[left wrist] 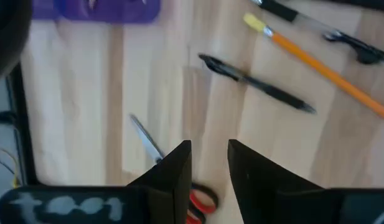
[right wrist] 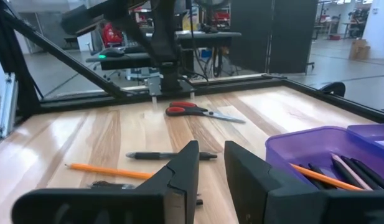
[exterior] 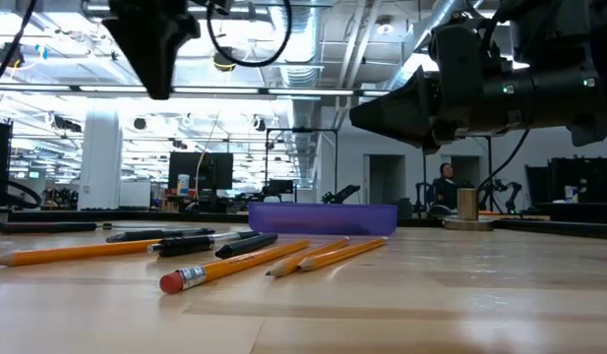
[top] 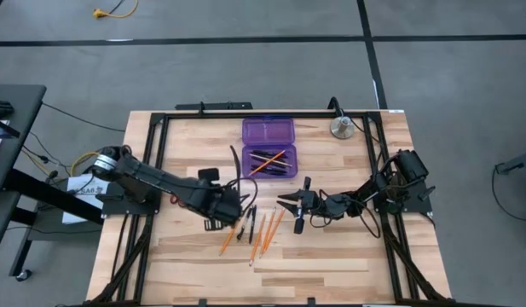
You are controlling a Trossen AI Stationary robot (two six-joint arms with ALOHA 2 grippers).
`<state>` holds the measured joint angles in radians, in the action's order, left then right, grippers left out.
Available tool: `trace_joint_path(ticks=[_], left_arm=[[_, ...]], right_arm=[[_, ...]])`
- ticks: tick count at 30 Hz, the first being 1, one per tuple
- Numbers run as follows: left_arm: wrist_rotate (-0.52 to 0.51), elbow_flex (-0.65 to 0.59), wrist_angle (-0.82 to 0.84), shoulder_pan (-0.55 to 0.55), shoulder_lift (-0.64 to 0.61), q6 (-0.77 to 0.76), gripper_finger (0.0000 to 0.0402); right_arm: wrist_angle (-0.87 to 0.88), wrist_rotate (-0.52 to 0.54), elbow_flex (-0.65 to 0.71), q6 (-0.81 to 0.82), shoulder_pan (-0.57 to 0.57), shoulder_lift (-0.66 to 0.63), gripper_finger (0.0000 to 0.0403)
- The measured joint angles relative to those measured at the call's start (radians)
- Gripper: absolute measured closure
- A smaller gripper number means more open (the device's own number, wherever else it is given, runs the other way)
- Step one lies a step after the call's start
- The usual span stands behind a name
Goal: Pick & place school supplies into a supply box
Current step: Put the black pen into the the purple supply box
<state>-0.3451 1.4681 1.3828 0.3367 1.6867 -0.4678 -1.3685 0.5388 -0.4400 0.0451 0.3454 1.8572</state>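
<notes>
Right up close in the low view lies an orange pencil (exterior: 229,265) with a red eraser tip, flat on my wooden table (top: 331,256). More orange pencils (top: 267,232) and some black pens (exterior: 160,236) lie beside it in a loose bunch near the middle of the table. The boards are pale, with light and darker stripes, and a black frame runs around the edges.

My left gripper (left wrist: 209,163) hangs well above the table, over the red-handled scissors (right wrist: 198,111). Its two fingers stand a little apart and hold nothing. The scissors lie flat with the blades closed.

My right gripper (right wrist: 210,163) hovers low beside the bunch of pencils. Its fingers are also a little apart and empty.

The purple supply box (top: 268,147) sits open near the far edge of the table. Some pens and a pencil already lie inside it. A round silver thing (top: 341,128) stands to one side of the box.

Around the table the floor is grey. Far back, the room is big and bright, with pipes on the ceiling, and a person (exterior: 444,185) sits there.
</notes>
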Motion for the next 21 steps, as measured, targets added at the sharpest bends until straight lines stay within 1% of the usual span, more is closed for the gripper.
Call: trace_joint_path(ticks=[4, 7, 10, 13, 17, 19, 21], left_arm=[[0.026, 0.000, 0.005, 0.031, -0.011, -0.021, 0.0306], [0.078, -0.004, 0.006, 0.036, -0.037, -0.015, 0.0306], [0.157, -0.059, -0.064, 0.036, -0.102, 0.044, 0.0306], [0.225, -0.164, -0.202, 0.032, -0.200, 0.073, 0.0306], [0.286, -0.375, -0.424, 0.009, -0.372, 0.049, 0.0306], [0.280, -0.498, -0.548, -0.011, -0.460, -0.012, 0.0306], [0.211, -0.617, -0.680, -0.032, -0.536, -0.115, 0.0306]], right_arm=[[0.004, 0.000, -0.008, 0.000, 0.000, 0.000, 0.0330], [0.008, 0.000, -0.008, 0.000, 0.000, 0.000, 0.0330], [0.007, 0.000, -0.008, -0.001, -0.002, 0.000, 0.0330], [0.007, 0.000, -0.008, -0.019, -0.011, 0.000, 0.0330], [0.001, 0.000, -0.008, -0.020, -0.034, 0.000, 0.0330], [-0.005, 0.000, -0.008, -0.025, -0.050, 0.000, 0.0330], [-0.012, 0.000, -0.013, -0.045, -0.067, 0.000, 0.0330]])
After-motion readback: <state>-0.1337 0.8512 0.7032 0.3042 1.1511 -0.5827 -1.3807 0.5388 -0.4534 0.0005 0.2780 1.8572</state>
